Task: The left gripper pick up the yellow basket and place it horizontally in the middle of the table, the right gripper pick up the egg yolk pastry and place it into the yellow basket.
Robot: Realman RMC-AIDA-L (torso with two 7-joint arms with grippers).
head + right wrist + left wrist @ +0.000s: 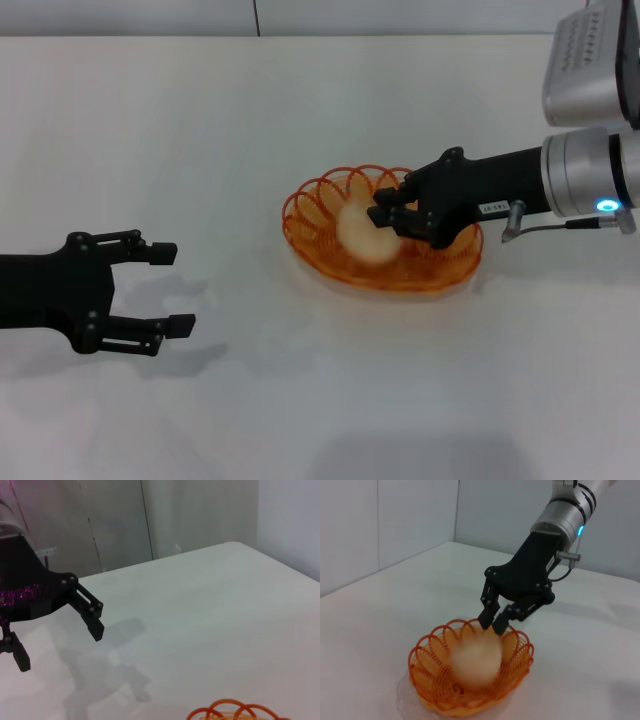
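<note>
The yellow basket [440, 272] lies flat on the white table [300, 120], right of centre. The egg yolk pastry [362, 238] is inside it, blurred, just below the fingertips of my right gripper [384, 212]. That gripper reaches in over the basket's right rim with its jaws nearly closed, pinching the pastry. The left wrist view shows the same: the right gripper [492, 622] above the pastry [476, 661] in the basket [422, 667]. My left gripper [168, 290] hovers open and empty at the left, well away from the basket. It also shows in the right wrist view [57, 642].
The basket's rim [235, 711] shows at the edge of the right wrist view. Grey walls stand beyond the table's far edge [300, 36]. The left gripper casts a shadow on the table [190, 350] under it.
</note>
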